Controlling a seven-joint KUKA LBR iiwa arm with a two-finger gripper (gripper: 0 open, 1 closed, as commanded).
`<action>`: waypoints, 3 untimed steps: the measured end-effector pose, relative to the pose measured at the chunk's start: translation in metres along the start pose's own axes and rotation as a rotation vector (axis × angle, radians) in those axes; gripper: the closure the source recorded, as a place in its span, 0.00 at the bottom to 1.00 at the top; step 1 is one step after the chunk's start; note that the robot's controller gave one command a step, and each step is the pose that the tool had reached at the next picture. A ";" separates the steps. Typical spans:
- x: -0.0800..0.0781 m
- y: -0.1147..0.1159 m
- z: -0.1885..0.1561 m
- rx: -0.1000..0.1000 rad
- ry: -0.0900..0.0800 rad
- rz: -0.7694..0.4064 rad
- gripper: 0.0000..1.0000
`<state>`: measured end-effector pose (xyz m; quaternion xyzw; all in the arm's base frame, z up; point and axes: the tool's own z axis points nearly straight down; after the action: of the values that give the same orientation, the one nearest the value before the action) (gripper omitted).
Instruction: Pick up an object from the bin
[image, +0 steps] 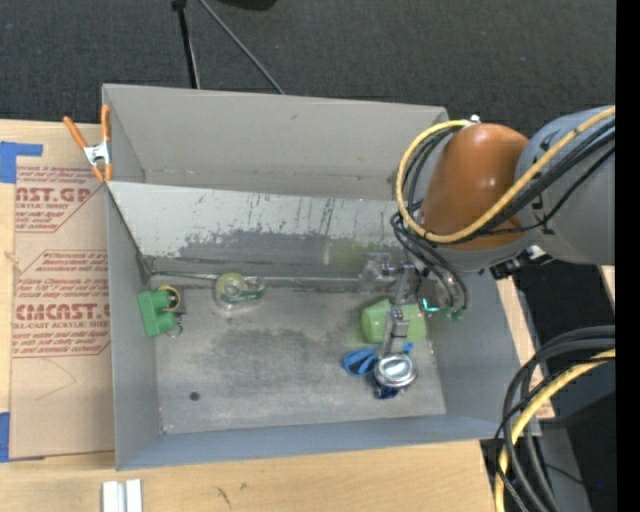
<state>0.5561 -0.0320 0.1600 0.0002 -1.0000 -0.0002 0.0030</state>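
Pale green block, lying on the bin's floor toward the right side, is the thing nearest the end effector. I take it as the likeliest target. A shiny round metal piece just in front of it, resting against a crumpled blue piece, is a close rival.

The end effector is down inside the grey bin, its tip low over the floor, just beside the block's right edge and just above the metal piece. Whether it touches either one cannot be told from this angle. Whether it stands wide or narrow cannot be told either, since its lower part reads as one slim stem against the clutter. Nothing can be seen gripped in it.

Well apart, by the left wall, sits a darker green block. A clear round piece lies near the back wall, left of centre. Neither seems to have any part in the present move.

As for progress, the reach into the bin and the descent look done. The arm with its orange cover hangs over the right half, and the tip is at object height. Closing on a thing, lifting it clear of the floor and carrying it above the rim are all not yet done, and every object rests on the bin's floor. I judge the task to be roughly at its midpoint, at the grasp itself.
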 end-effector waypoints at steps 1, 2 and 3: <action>0.033 -0.055 0.084 -0.002 -0.025 -0.100 0.00; 0.063 -0.037 0.085 0.004 -0.013 -0.400 0.00; 0.065 -0.038 0.083 0.002 -0.004 -0.398 1.00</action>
<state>0.4908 -0.0696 0.0769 0.1981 -0.9802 0.0002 0.0009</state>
